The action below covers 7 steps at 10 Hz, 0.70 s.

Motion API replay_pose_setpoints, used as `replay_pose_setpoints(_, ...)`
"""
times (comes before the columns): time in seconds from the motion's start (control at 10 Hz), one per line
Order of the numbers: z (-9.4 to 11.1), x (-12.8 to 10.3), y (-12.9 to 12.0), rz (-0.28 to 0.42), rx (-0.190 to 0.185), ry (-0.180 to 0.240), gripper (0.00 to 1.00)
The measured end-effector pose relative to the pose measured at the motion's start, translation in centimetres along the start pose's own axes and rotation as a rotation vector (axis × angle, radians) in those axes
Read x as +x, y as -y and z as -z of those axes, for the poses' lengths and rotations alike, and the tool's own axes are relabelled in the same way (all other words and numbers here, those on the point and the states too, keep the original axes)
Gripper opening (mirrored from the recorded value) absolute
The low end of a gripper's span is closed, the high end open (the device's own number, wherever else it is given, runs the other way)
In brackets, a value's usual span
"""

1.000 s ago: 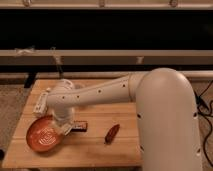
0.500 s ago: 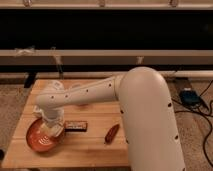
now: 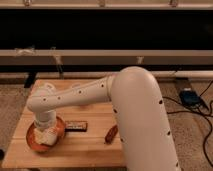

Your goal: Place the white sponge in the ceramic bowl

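Observation:
The reddish-brown ceramic bowl [image 3: 36, 141] sits at the front left of the wooden table [image 3: 90, 150]. My gripper [image 3: 46, 134] hangs straight down over the bowl, at the end of the white arm [image 3: 75, 97] that reaches in from the right. A pale whitish block, the white sponge [image 3: 45, 137], shows at the gripper's tip inside the bowl. Whether the gripper holds the sponge cannot be told.
A dark flat rectangular bar [image 3: 76, 126] lies just right of the bowl. A small reddish-brown elongated object [image 3: 111, 134] lies further right. The arm's large white body [image 3: 142, 125] covers the table's right side. A low ledge runs behind the table; cables lie on the floor at right.
The arm has swung further left, bringing the gripper from the bowl's right rim to over the bowl's middle.

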Motion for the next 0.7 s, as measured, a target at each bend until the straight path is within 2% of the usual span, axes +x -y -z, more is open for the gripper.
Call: replay_pose_setpoints(0.7,0.05,-0.02,-0.09,0.0,-0.001,-0.004,0.8)
